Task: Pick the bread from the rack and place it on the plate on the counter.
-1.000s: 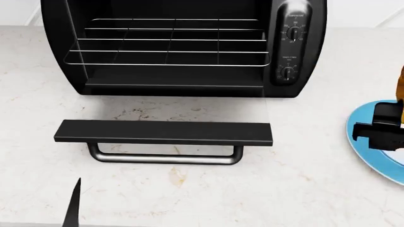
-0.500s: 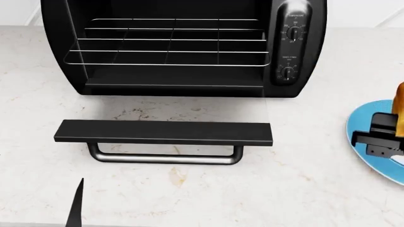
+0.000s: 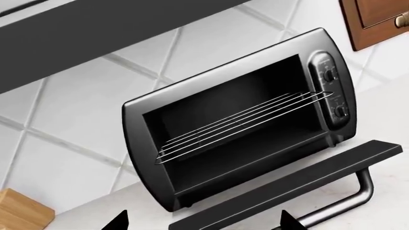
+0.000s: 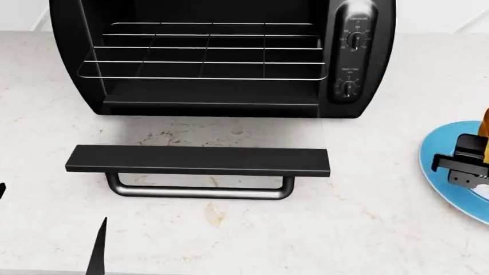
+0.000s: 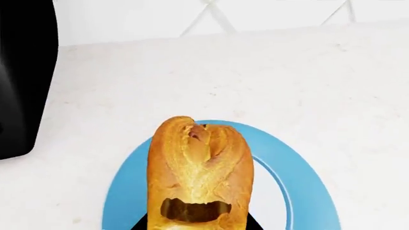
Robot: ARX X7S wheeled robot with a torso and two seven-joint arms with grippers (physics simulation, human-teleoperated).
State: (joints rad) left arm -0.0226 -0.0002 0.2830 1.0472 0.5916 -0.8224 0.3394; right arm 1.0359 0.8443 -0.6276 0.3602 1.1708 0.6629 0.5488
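The bread (image 5: 199, 167), a golden-brown loaf, is held in my right gripper (image 5: 197, 225), whose black fingers flank its near end. It hangs over the plate (image 5: 300, 187), which has a blue rim and white centre; I cannot tell whether it touches it. In the head view the plate (image 4: 436, 160) lies on the counter (image 4: 367, 217) at the far right, with the right gripper (image 4: 462, 166) over it and a sliver of bread (image 4: 486, 134) at the edge. The wire rack (image 4: 202, 57) in the black toaster oven is empty. My left gripper (image 3: 203, 224) is open and empty, facing the oven.
The oven door (image 4: 198, 160) lies open flat on the counter with its black handle (image 4: 202, 192) toward me. Control knobs (image 4: 355, 40) are on the oven's right side. A wooden block (image 3: 19, 213) shows beside the oven in the left wrist view.
My right gripper has lowered the bread toward the plate and shifted slightly right. The left finger in the head view has drifted a little right and down.
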